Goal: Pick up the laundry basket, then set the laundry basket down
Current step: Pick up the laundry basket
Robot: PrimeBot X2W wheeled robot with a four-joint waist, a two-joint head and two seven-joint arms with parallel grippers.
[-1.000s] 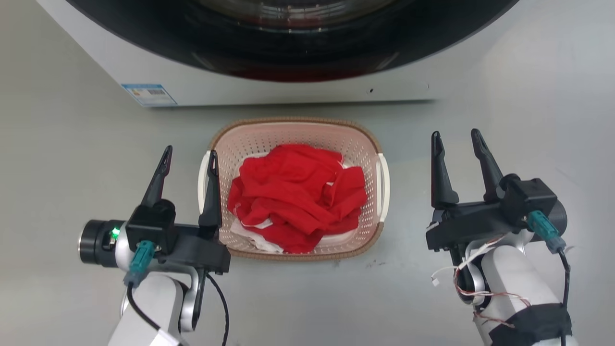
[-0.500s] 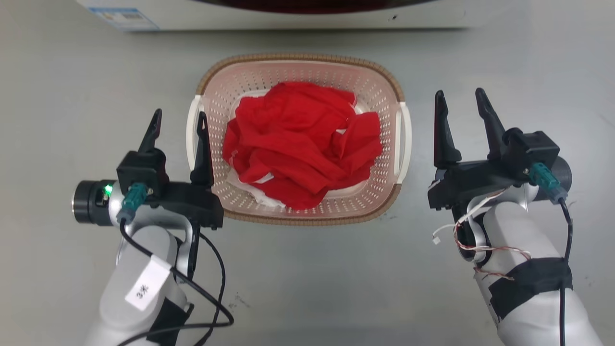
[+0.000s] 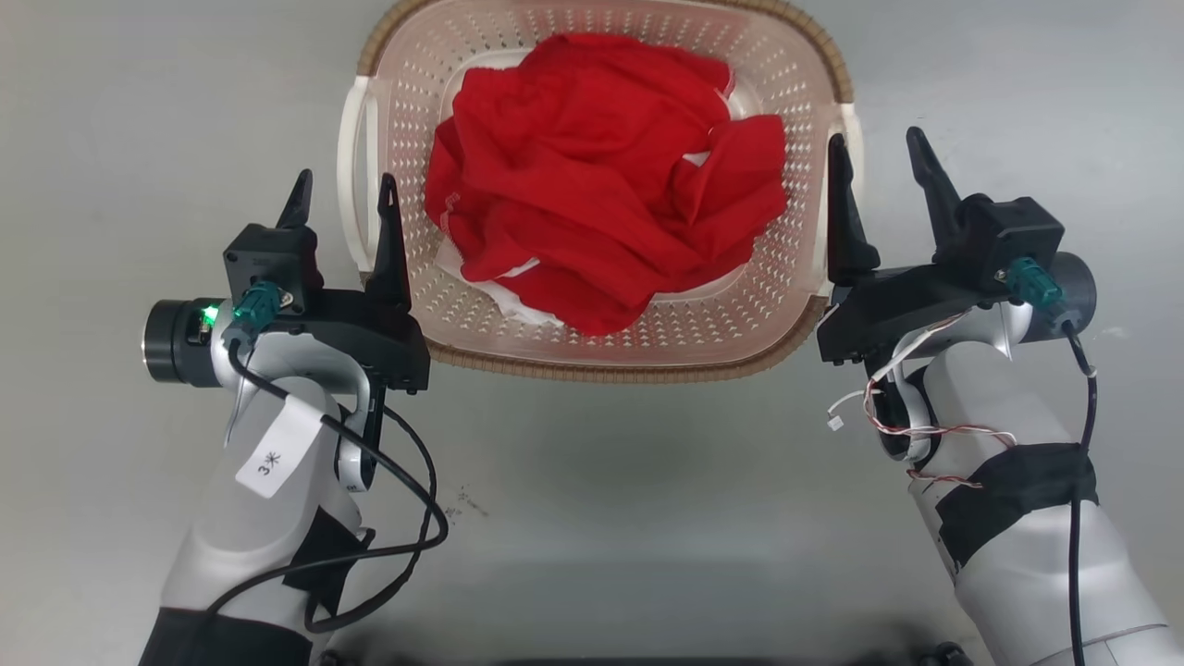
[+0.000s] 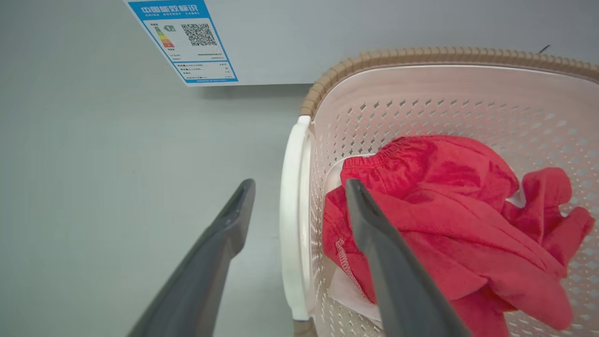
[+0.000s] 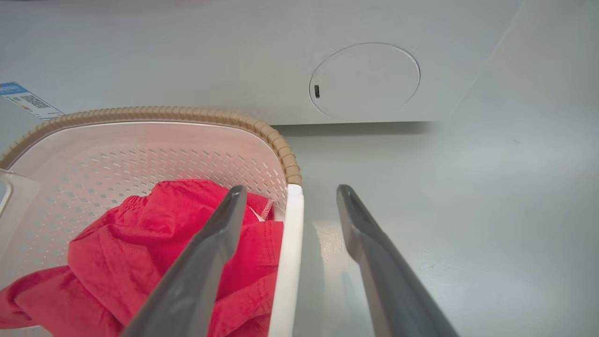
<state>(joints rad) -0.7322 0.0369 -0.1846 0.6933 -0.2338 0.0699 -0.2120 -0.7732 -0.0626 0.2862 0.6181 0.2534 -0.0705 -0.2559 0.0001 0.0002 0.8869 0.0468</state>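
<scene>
The laundry basket [image 3: 592, 368] is pale pink and perforated, with a brown woven-look rim, and stands on the grey floor holding red clothes [image 3: 601, 176]. My left gripper [image 3: 344, 180] is open astride the basket's white left handle [image 3: 356, 157], one finger outside and one inside the wall. The left wrist view shows that handle [image 4: 292, 224] between the fingers of the left gripper [image 4: 300, 182]. My right gripper [image 3: 876, 139] is open astride the right handle; in the right wrist view the handle [image 5: 288, 262] lies between the fingers of the right gripper [image 5: 291, 188].
The white washing machine [image 5: 234, 56] stands just beyond the basket, with a blue energy label [image 4: 187, 42] on its front and a round cover [image 5: 365, 79] low on the right. Bare grey floor [image 3: 592, 518] lies on both sides and in front of me.
The head camera has tilted down, so the basket sits higher and larger and the machine has left that view. My right gripper has closed in from beside the basket to straddle its handle.
</scene>
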